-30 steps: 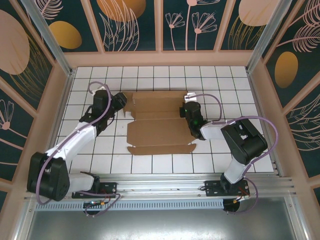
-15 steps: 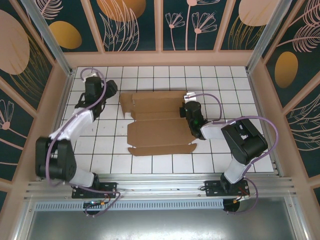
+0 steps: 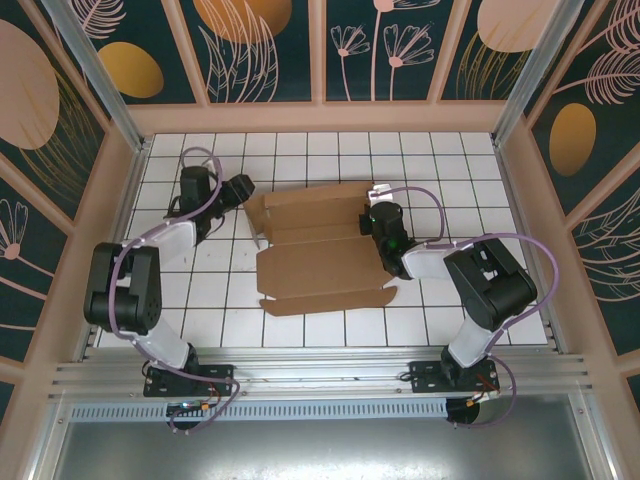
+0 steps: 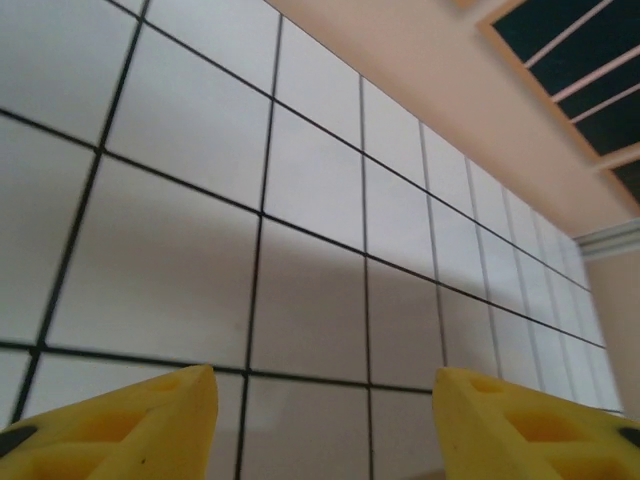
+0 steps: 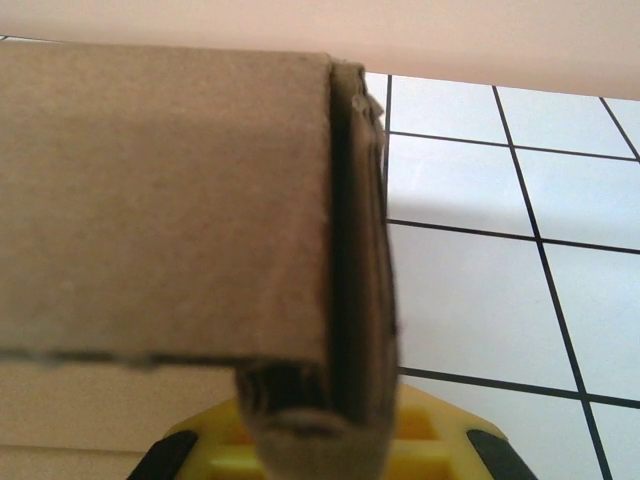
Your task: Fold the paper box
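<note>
Box [image 3: 318,262]: brown cardboard, part folded, lying mid-table [image 3: 470,170] on white tiles, between my two arms; near flap flat, far panels partly raised.
Right gripper [image 3: 378,214]: clamped tight on the box's right-end wall; cardboard pinched between my yellow fingers [image 5: 440,445].
Left gripper [image 3: 240,188]: just beside the box's far-left corner; fingers [image 4: 130,420] apart, holding nothing; bare tiles between them.

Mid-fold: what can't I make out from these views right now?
- Top view: where the right gripper pinches the paper box, hidden under its own wrist.
- Right wrist view: the cardboard is too close, blurred, covering the grip.
- Left wrist view: the left gripper, fingers cut off by the bottom edge.
</note>
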You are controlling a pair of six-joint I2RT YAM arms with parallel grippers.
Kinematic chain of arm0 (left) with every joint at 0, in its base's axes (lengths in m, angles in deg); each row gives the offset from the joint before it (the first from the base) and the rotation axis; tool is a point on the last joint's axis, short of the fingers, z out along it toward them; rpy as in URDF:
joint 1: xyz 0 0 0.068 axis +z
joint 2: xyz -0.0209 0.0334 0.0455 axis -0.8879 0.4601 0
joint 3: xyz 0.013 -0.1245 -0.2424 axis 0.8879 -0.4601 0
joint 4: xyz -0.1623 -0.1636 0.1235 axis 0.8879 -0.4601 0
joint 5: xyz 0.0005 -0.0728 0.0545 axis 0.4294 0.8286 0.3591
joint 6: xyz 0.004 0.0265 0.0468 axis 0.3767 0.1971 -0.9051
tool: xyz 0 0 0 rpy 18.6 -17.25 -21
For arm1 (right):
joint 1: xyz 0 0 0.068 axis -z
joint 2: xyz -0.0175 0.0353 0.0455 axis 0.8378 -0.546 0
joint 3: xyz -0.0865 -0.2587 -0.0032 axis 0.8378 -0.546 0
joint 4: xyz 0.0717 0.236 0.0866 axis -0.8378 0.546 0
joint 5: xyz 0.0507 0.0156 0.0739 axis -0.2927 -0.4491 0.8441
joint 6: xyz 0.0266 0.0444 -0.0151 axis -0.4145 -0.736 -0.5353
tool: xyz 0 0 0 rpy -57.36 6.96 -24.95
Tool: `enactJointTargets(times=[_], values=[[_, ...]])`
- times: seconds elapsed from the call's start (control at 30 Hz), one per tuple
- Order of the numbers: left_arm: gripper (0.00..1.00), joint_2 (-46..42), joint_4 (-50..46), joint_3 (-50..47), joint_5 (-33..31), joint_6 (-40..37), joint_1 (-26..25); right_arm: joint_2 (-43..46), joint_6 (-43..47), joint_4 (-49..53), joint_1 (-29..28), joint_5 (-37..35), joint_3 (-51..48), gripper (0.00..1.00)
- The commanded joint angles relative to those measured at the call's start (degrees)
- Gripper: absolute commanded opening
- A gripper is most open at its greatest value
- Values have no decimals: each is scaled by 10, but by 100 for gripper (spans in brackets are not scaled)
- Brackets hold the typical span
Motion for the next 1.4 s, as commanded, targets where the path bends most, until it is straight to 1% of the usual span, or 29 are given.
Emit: enactJointTargets(times=[0.0,0.2,0.27,0.33,0.47,0.63,0.73,0.8,1.03,1.17,1.37], values=[[58,-20,62,-65,26,62,-2,-10,-18,6,1,-10,9,0],[58,-68,80,-118,-1,101,-14,-15,-31,9,0,-7,16,0],[59,-71,102,-132,2,114,-17,-14,-34,7,-1,-3,17,0],[59,-64,101,-130,6,109,-21,-16,-35,9,-2,-3,16,0],[59,-68,67,-120,2,75,-38,-12,-31,12,-2,-2,14,0],[60,-104,-26,-109,-30,23,-61,-7,-28,13,0,-3,8,0],[60,-116,-100,-93,-58,-14,-69,-8,-27,13,0,-2,8,0],[60,-125,-131,-87,-72,-36,-72,-9,-27,13,0,-2,8,0],[58,-137,-200,-67,-92,-97,-81,-11,-24,21,0,1,16,0],[58,-150,-235,-53,-119,-137,-84,-9,-24,22,0,2,15,0],[57,-131,-232,-20,-138,-184,-84,-12,-28,22,-1,8,15,0]])
